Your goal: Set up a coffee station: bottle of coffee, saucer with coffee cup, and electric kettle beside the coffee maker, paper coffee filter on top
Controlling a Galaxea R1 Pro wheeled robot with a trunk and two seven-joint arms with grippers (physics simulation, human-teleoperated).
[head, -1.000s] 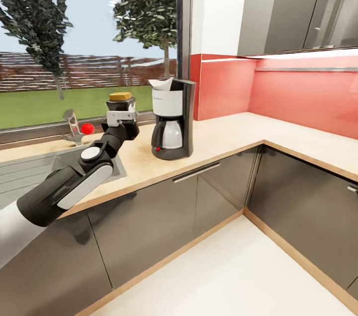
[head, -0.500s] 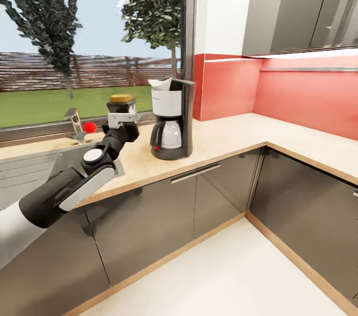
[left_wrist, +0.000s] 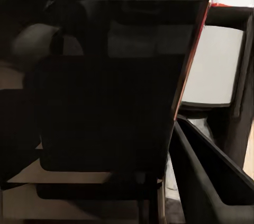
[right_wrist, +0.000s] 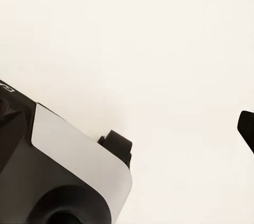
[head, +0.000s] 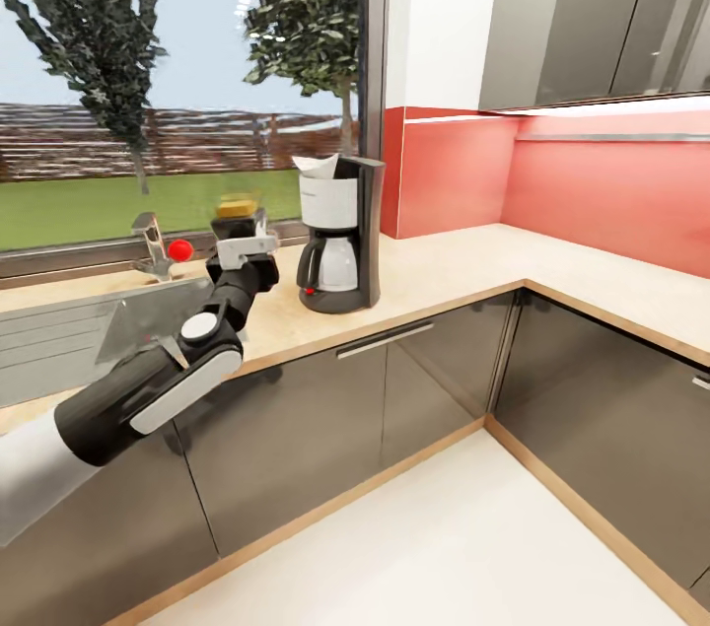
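My left gripper [head: 240,246] holds the upright bottle of coffee [head: 238,217] over the kitchen countertop [head: 444,276], still well above it; the coffee maker [head: 340,234] stands close on its right, paper coffee filter [head: 318,164] on top

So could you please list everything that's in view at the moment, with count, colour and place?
coffee maker: one, black with pale basket, on the countertop by the window.
paper coffee filter: one, white, on top of the coffee maker.
bottle of coffee: one, dark with yellow cap, held over the counter left of the coffee maker.
kitchen countertop: one, light beige, L-shaped along the red backsplash.
sink: one, grey metal, left end of the counter.
tap: one, metal with red knob, behind the sink.
wall cabinets: glossy grey, upper right.
left gripper: one, black and white, closed on the bottle.
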